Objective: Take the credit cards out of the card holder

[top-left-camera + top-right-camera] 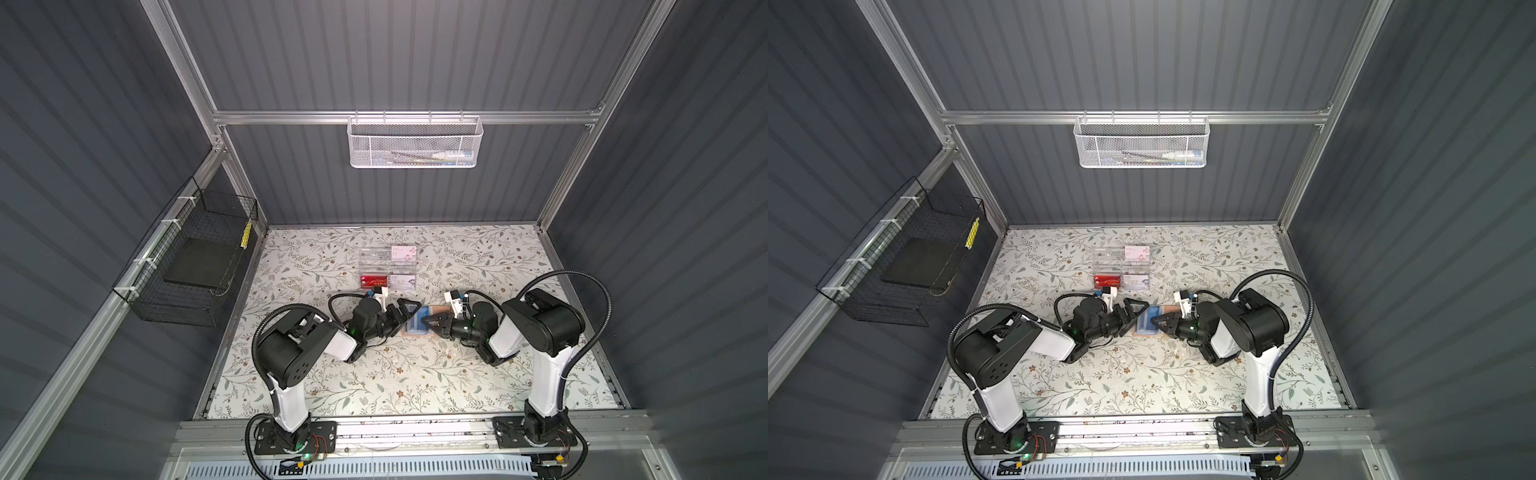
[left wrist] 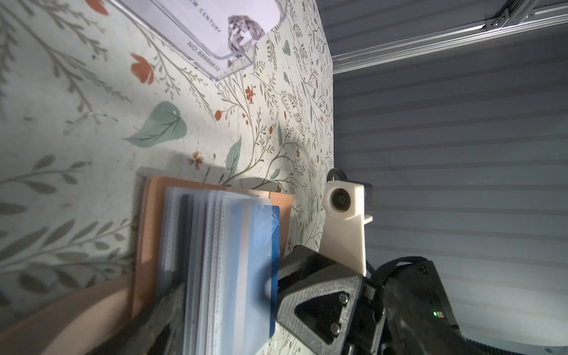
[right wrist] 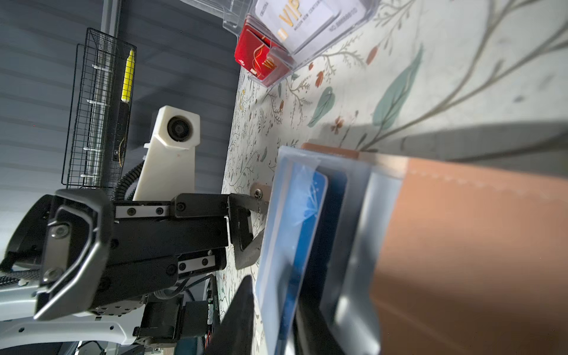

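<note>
The left gripper point(image 1: 411, 313) is held with jaws spread wide just beside the card holder point(image 1: 439, 310), which lies open near the middle of the surface point(image 1: 374, 382). A blue card point(image 2: 261, 246) is seen still sleeved, between the closing jaws of the right gripper point(image 1: 424, 321). Extraction is judged unfinished.

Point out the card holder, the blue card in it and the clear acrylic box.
card holder point(image 2: 144, 246), left wrist view, on its tan cover.
blue card point(image 2: 261, 246), left wrist view, on its blue face.
acrylic box point(image 1: 374, 255), in a top view, on the clear part left of the white card.
</note>
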`<state>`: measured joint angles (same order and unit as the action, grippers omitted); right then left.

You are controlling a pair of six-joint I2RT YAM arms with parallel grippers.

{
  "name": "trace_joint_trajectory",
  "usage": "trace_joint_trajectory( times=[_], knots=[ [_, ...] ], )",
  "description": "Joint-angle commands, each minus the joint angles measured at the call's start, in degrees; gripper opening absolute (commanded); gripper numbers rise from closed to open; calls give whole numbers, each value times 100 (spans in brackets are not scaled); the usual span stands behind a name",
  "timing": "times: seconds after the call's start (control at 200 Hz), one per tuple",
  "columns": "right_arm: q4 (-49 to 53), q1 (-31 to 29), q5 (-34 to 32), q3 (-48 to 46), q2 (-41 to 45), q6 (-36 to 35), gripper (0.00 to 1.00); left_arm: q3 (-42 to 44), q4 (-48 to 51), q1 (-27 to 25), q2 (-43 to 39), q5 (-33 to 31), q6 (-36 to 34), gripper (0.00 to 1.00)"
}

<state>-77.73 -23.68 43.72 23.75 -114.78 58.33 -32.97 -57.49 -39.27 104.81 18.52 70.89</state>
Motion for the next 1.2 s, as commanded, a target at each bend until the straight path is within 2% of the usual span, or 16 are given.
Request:
trace_joint_trajectory(
  times=[0.0,0.415,0.926,1.196],
  knots=[
    [-172,96,100,-59,-6,-26,25,159,375,-60,149,183,-4,100],
    [-436,162,298,-15,-155,98,23,132,379,-55,197,177,8,100],
    [-444,356,319,-107,-132,61,7,116,399,-46,223,187,-11,100],
    [-460,455,343,-193,-106,25,3,106,363,-38,262,191,-1,100]
  ],
)
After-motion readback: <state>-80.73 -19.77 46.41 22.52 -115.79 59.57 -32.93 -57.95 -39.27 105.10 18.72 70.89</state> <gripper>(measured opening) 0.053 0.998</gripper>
